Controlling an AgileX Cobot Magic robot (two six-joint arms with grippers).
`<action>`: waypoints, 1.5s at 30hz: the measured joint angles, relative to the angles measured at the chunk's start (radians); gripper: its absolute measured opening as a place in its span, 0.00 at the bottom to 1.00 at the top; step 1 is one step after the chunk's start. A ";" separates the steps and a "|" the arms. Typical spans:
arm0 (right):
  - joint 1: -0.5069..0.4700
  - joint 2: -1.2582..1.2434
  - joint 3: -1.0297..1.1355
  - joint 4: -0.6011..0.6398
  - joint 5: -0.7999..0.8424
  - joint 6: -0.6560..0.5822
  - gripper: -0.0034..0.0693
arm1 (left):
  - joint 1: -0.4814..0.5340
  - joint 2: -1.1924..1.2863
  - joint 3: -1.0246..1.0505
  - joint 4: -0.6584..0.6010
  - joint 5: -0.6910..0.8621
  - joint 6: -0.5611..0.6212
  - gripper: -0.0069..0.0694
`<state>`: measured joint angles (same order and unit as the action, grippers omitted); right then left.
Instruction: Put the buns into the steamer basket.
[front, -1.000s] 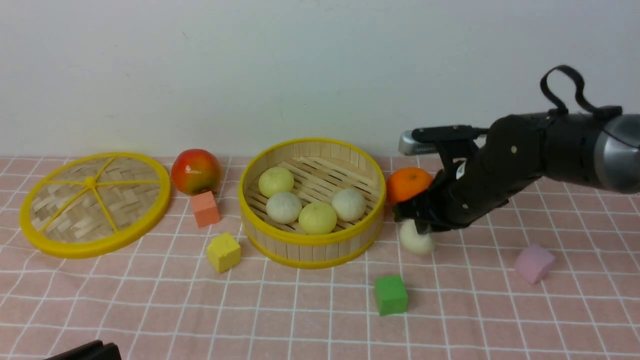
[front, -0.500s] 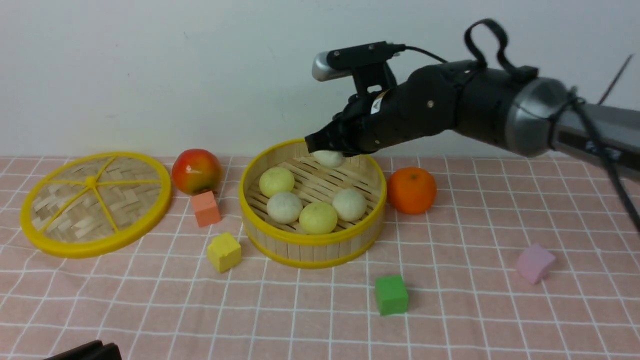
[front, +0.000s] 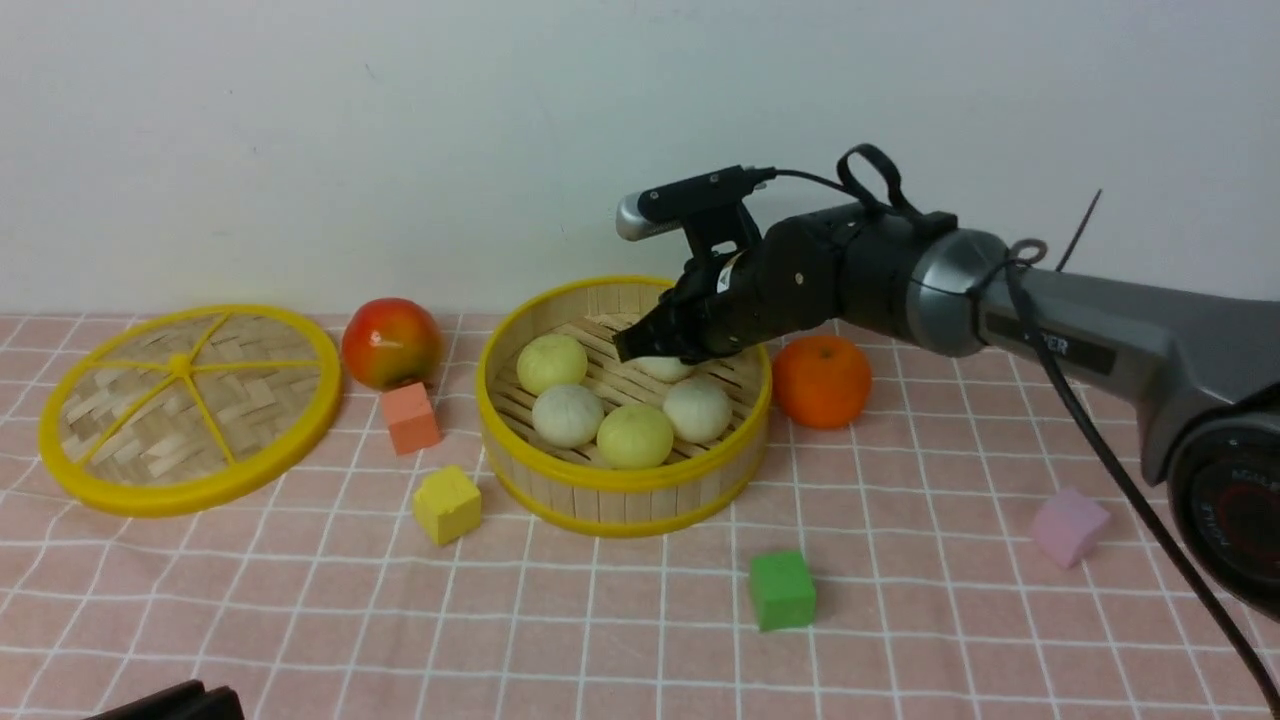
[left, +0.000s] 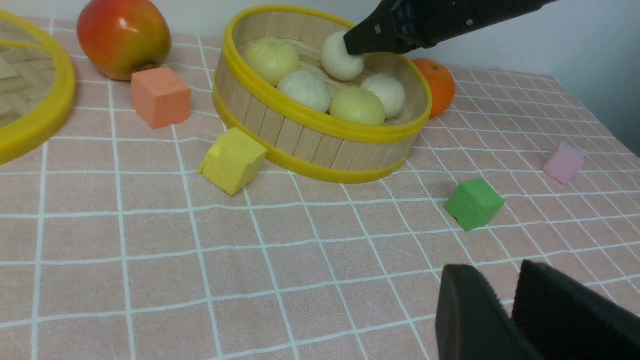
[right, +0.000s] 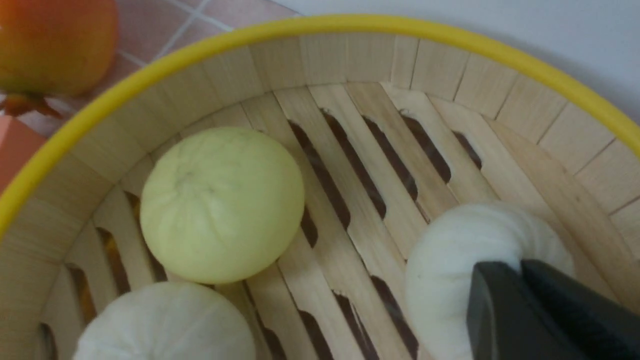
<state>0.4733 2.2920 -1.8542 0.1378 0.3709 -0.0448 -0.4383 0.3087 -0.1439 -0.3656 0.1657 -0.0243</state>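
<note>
The fifth bun (left: 340, 57), an off-white one, was down inside the steamer basket (front: 620, 480) near its back wall, with the right gripper (front: 650, 352) wrapped over the top of it. From the right wrist camera the dark fingers (right: 530, 310) were against the bun, but I honestly couldn't tell if they were gripping or already letting go. The other four buns sat on the slats in front: a pale yellow one (front: 552, 363) toward the left, an off-white one (front: 568, 415), another yellow one (front: 635, 435) at the front, and an off-white one (front: 698, 409) on the right. So this looked like the drop-off for the last bun. Next move, I'd guess, is to open up fully and lift straight out without nudging the neighbours or catching the rim. The left gripper (left: 505, 320) hung well above the table out in front, well apart from everything, fingers nearly together with nothing between them. The orange (front: 822, 380) sat just right of the basket, the apple (front: 391, 342) and lid (front: 190, 405) off to the left.
</note>
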 joint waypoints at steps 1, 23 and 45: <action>0.000 0.005 0.000 -0.005 -0.001 0.000 0.18 | 0.000 0.000 0.000 0.000 0.000 0.000 0.30; 0.000 -0.630 0.066 -0.161 0.788 0.077 0.32 | 0.000 0.000 0.000 0.000 0.000 0.000 0.30; 0.000 -0.908 0.300 -0.213 0.854 0.136 0.03 | 0.000 0.000 0.000 0.000 0.000 0.000 0.30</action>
<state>0.4733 1.3836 -1.5542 -0.0750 1.2253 0.0908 -0.4383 0.3087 -0.1439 -0.3656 0.1657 -0.0243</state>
